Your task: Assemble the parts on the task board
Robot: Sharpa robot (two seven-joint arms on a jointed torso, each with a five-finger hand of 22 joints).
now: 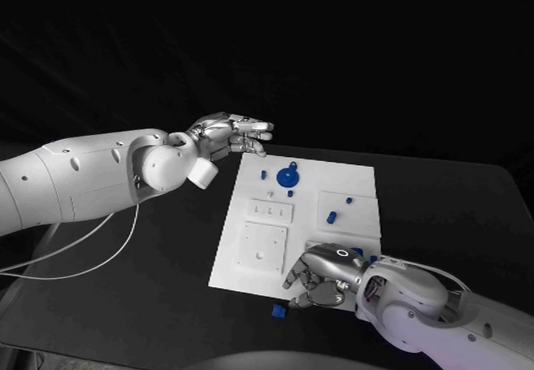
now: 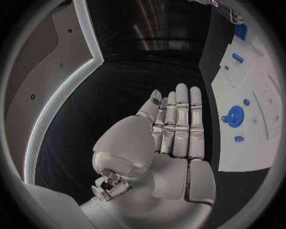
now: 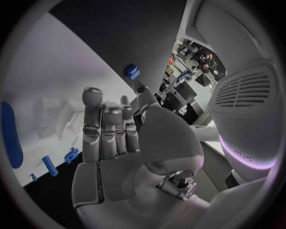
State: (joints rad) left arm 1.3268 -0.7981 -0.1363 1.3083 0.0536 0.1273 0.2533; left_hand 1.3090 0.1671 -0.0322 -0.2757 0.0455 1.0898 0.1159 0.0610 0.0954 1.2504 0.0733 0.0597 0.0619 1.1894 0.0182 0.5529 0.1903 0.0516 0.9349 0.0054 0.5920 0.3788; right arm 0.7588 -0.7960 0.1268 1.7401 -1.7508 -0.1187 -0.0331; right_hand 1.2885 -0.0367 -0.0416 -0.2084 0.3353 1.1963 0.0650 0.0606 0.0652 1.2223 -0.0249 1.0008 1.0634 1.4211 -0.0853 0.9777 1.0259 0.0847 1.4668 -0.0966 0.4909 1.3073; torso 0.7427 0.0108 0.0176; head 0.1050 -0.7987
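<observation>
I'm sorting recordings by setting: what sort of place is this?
Probably a robotics lab test bench: a bare black table, a white task board with small blue parts, and cluttered equipment shelves in the right wrist view.

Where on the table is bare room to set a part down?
Bare black table lies right of the task board, and more lies left of it below the left hand. The board's near edge is crowded: the right hand and a loose blue part.
</observation>
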